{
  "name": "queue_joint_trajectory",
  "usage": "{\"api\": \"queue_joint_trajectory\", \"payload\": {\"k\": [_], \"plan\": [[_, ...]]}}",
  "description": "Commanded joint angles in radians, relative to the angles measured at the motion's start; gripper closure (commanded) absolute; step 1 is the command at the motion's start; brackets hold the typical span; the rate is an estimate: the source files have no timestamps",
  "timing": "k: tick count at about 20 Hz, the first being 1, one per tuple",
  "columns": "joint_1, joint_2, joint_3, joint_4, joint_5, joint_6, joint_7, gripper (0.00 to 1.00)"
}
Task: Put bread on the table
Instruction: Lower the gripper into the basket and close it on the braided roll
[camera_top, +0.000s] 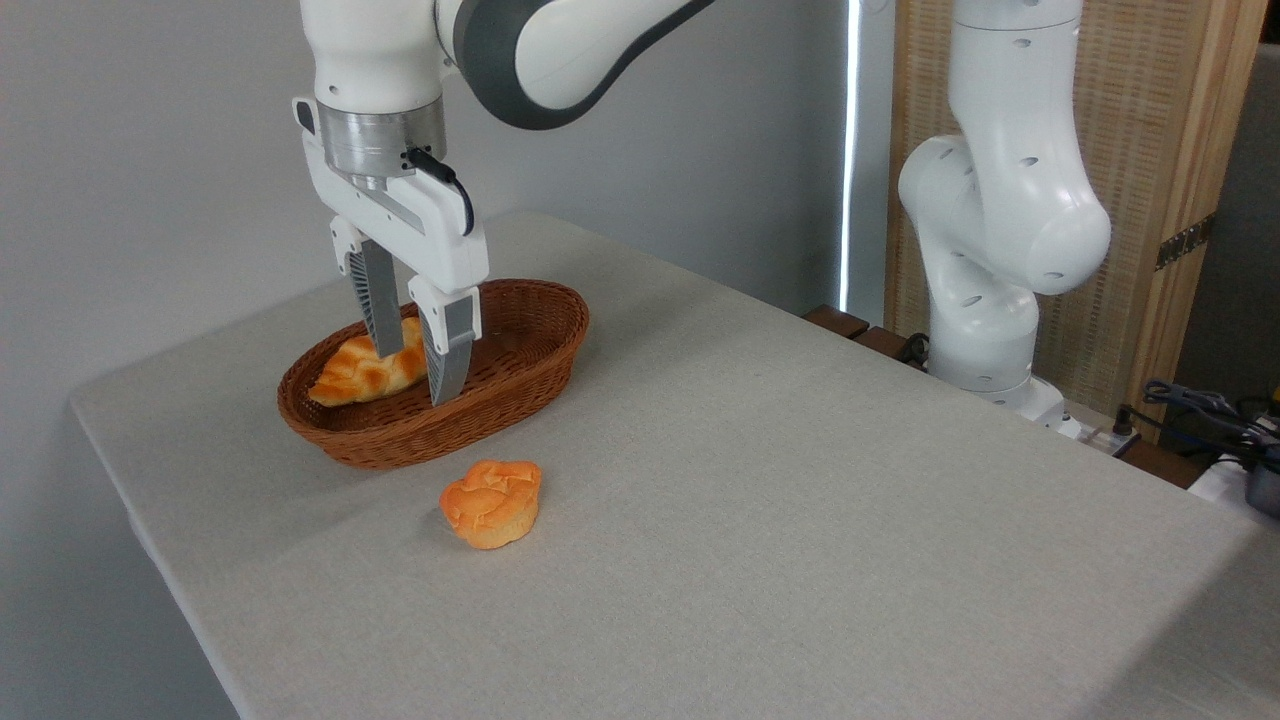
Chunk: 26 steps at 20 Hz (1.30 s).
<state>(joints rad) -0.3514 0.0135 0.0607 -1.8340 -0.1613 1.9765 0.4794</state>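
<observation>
Fixed camera, looking down across the table (800, 520) from one corner; grey-beige cloth, plain; brown oval wicker basket (520, 375) sits toward the far left end; the bread (360, 372) lies inside it, long axis roughly along the basket's length. The gripper (412, 368) hangs straight down above the basket with its jaws spread, the loaf still below the fingers; no clear squeeze visible, I read it as open, not yet holding. To do this step well, I'd judge: close across the loaf's narrow width, not along its length; the grip looks set near the right end rather than mid-loaf, so expect the free left end to droop or swing on lifting; raise straight up until clear of the basket rim before moving sideways; set down on bare cloth, apart from the small round orange muffin (492, 503) that rests on the table just in front of the basket. The loaf itself: braided, golden-orange with paler grooves between the plaits, darker toasted patches on the crowns, tapered tip pointing left; surface looks glossy and likely firm.
</observation>
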Motion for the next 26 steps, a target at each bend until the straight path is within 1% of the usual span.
{"api": "queue_joint_trajectory", "payload": {"k": [1,3,5,7,9,10,12,13,18,20,22,26], "plan": [[-0.058,-0.004,0.008,-0.044,-0.096,0.06,-0.018,0.0],[-0.086,0.009,0.008,-0.045,-0.142,0.079,-0.016,0.0],[-0.125,0.026,0.008,-0.045,-0.147,0.1,-0.018,0.0],[-0.153,0.045,0.008,-0.045,-0.158,0.119,-0.018,0.0],[-0.182,0.063,0.008,-0.045,-0.184,0.125,-0.019,0.0],[-0.19,0.077,0.008,-0.044,-0.191,0.133,-0.019,0.0],[-0.218,0.1,0.008,-0.044,-0.228,0.177,-0.021,0.0],[-0.228,0.112,0.008,-0.044,-0.236,0.2,-0.027,0.0],[-0.265,0.164,0.008,-0.044,-0.236,0.261,-0.041,0.0],[-0.268,0.181,0.007,-0.042,-0.237,0.291,-0.059,0.0],[-0.282,0.187,0.007,-0.042,-0.237,0.321,-0.076,0.0],[-0.282,0.197,0.007,-0.041,-0.237,0.331,-0.079,0.0]]}}
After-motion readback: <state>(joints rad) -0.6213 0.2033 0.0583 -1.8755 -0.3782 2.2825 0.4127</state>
